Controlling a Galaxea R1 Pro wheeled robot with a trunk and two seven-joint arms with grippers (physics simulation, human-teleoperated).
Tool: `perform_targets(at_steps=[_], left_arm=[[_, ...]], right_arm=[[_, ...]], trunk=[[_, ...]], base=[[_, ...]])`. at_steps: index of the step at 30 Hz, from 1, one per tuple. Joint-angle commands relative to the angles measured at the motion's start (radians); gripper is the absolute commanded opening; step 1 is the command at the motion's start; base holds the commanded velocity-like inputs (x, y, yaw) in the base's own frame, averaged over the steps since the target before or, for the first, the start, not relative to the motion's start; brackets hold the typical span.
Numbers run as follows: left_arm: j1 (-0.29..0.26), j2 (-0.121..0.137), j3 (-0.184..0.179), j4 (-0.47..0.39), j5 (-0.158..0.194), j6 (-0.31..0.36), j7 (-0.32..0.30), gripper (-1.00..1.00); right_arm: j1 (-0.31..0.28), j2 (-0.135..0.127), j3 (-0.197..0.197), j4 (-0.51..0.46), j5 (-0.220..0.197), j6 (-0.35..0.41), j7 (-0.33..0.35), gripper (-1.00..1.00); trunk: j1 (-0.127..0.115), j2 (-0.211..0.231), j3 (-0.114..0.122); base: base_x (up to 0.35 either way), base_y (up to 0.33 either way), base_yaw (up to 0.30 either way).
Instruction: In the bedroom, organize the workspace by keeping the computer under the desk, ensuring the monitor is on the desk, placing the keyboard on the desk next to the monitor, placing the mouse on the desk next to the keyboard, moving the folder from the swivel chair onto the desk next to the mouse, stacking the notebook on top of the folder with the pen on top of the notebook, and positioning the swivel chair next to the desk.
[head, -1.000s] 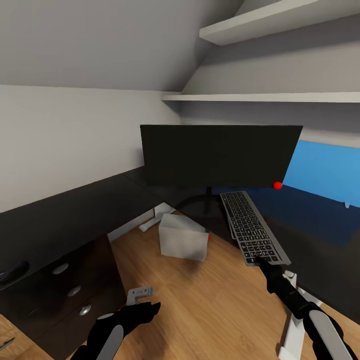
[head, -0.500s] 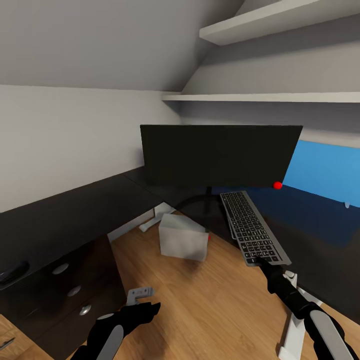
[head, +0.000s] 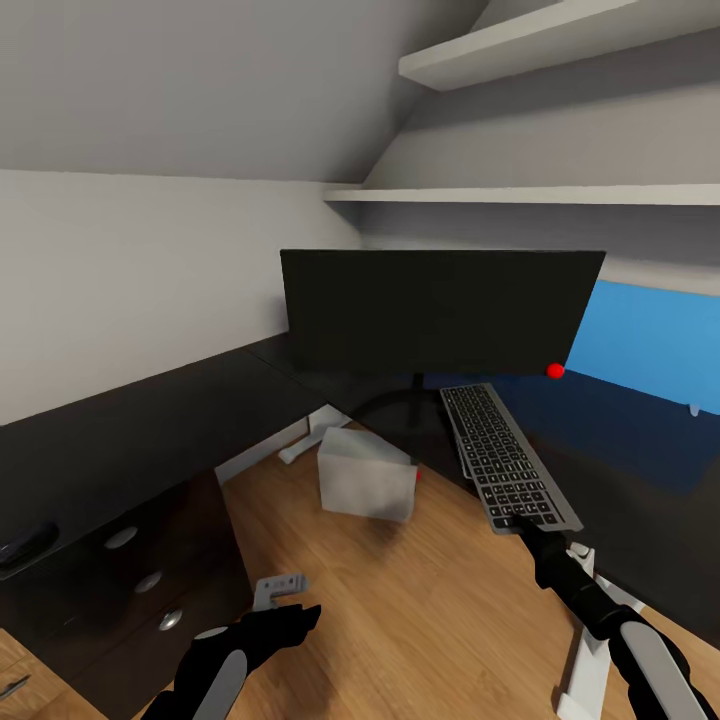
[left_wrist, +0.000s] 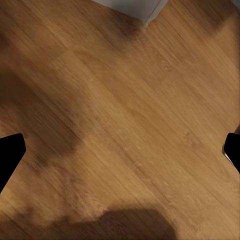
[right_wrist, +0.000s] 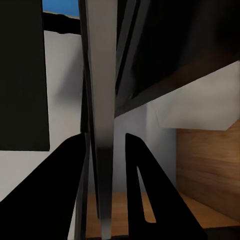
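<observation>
On the black tabletop (head: 130, 420), the monitor (head: 430, 310) stands at the far corner, with the keyboard (head: 505, 458) just right of its base, its near end clamped in the right gripper (head: 520, 524). The grey computer (head: 366, 477) sits on the wood floor (head: 400, 620) below. The left gripper (left_wrist: 120, 150) hangs over the floor, fingers apart. A mouse (head: 25, 545) lies far left. No writing is legible.
</observation>
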Motion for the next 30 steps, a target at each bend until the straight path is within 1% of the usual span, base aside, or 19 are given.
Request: perform_targets(at_steps=[1,22,30], left_arm=[[-0.001,0.001,-0.002,-0.001,0.011,0.002,0.009,1.00],[-0.001,0.001,-0.002,-0.001,0.012,0.003,0.008,1.00],[-0.001,0.001,-0.002,-0.001,0.012,0.003,0.008,1.00]], right_arm=[[-0.001,0.000,-0.002,0.000,-0.005,0.007,0.001,-1.00],[0.000,-0.001,-0.002,0.000,-0.005,0.007,0.002,-1.00],[0.000,-0.001,-0.002,0.000,-0.005,0.007,0.002,-1.00]], trunk=[[0.000,0.000,-0.001],[0.000,0.000,-0.001],[0.000,0.000,-0.001]], base=[[0.000,0.000,0.000],[-0.003,0.000,0.000],[-0.202,0.000,0.000]])
